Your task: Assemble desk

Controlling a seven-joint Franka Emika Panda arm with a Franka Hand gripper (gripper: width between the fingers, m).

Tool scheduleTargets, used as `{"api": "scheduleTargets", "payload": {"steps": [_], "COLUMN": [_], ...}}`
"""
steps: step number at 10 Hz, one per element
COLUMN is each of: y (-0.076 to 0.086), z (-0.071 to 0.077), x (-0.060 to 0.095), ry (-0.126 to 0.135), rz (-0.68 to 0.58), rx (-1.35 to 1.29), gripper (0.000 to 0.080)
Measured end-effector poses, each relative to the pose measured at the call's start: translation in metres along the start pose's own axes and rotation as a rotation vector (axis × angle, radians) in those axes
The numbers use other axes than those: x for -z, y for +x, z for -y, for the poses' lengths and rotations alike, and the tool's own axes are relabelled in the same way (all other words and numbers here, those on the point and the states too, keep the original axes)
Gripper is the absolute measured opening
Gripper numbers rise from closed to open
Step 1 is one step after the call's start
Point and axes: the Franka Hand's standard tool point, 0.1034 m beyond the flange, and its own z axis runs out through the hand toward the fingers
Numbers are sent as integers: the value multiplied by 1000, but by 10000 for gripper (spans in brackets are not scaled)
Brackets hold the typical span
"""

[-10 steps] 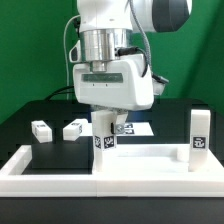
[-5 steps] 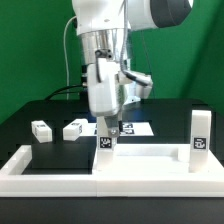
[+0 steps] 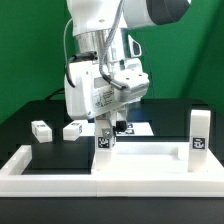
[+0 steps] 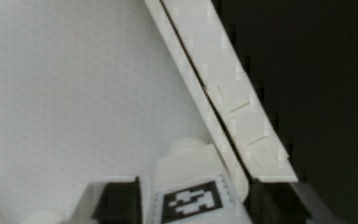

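Observation:
The white desk tabletop [image 3: 150, 163] lies at the front, pushed against the wall. A white leg [image 3: 105, 142] with a square marker stands upright at its corner on the exterior view's left. My gripper [image 3: 106, 132] reaches down over this leg and is open around it. In the wrist view the leg [image 4: 194, 197] sits between my two dark fingers [image 4: 119, 205], above the flat tabletop [image 4: 69, 100] and its raised rim [image 4: 215, 80]. A second leg [image 3: 199, 138] stands upright at the corner on the right. Two loose legs [image 3: 41, 130] [image 3: 73, 129] lie on the black table.
A long low white wall [image 3: 25, 160] with turned-up ends runs along the table's front, around the tabletop. The marker board [image 3: 138, 128] lies flat behind my gripper. A green backdrop stands behind the black table.
My wrist has turned about the upright leg over the last second, with the fingers staying at the leg. The leg stands at the same corner. Nothing else has moved.

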Motion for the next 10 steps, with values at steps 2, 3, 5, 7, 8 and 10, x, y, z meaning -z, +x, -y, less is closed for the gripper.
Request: {"api": "scheduleTargets", "payload": {"steps": [2,3,5,7,8,10], "y": [-1,-2,-19,-41,-44,-42], "z": [0,0,-7,-18,-20,-20], "x": [-1,0,21,53,55,51], "ry": [4,5,15,16,13,10], "rz": [0,0,26,70,73,69], "rx": [-41,-26,48,128,136,135], "gripper": [302,302,505,643,648,648]}}
